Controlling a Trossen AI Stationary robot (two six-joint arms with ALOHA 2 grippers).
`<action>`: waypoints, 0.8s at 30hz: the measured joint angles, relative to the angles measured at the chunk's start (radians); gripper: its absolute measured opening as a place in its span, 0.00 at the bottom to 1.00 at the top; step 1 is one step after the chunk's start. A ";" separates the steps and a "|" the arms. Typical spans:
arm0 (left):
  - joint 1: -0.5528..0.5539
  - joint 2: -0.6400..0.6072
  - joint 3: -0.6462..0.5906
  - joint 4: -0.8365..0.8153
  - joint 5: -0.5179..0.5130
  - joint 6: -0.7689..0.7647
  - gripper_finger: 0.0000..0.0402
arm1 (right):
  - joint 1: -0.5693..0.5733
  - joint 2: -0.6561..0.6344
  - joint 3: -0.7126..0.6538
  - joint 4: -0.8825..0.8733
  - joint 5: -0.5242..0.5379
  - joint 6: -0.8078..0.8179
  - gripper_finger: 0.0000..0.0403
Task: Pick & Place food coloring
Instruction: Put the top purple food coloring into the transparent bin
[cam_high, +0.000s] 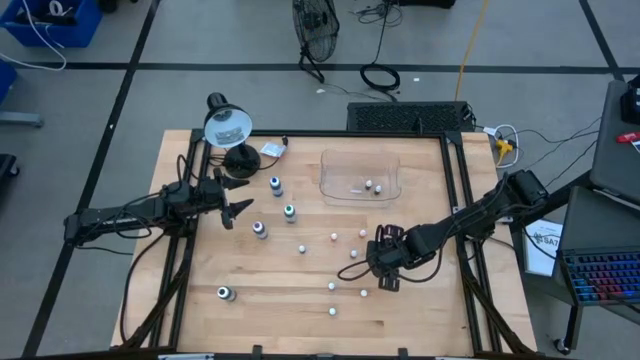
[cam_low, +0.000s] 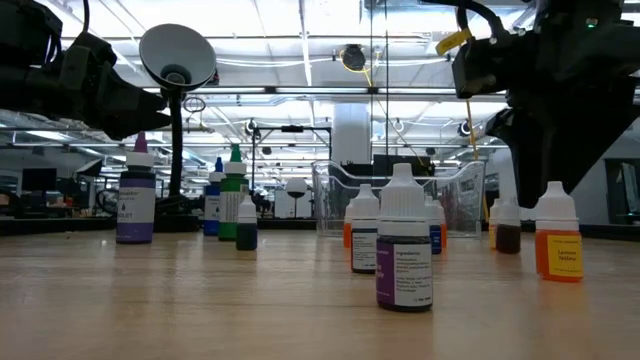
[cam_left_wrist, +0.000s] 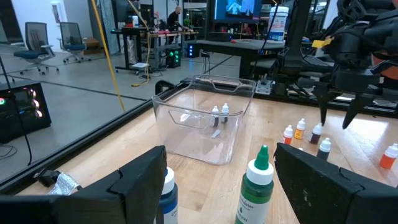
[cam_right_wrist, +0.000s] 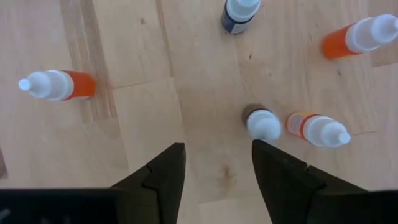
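Two grippers hang above a wooden table strewn with food-coloring bottles. Nearest the front edge, small white-capped bottles stand right of centre, and a larger bottle stands alone at the near left. Above the near right of the table the right gripper points straight down, fingers released and holding nothing; bare wood lies between them, with a dark bottle and an orange one just beyond their tips. More small bottles are scattered across the middle. At mid-left, the left gripper hovers, its fingers spread and empty, with a green-topped bottle and a blue bottle ahead of it. Farther back, right of centre, a clear tray holds two small bottles. A desk lamp stands at the far left corner.
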 joint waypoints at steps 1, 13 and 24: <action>0.000 0.000 0.000 0.000 0.000 0.000 0.74 | -0.002 0.000 0.000 0.000 -0.001 0.001 0.43; 0.000 0.000 0.000 0.000 0.000 0.000 0.74 | -0.009 0.000 0.000 -0.026 -0.026 0.010 0.42; 0.000 0.000 0.000 0.000 0.000 0.000 0.74 | -0.048 0.000 0.000 -0.006 0.031 -0.042 0.41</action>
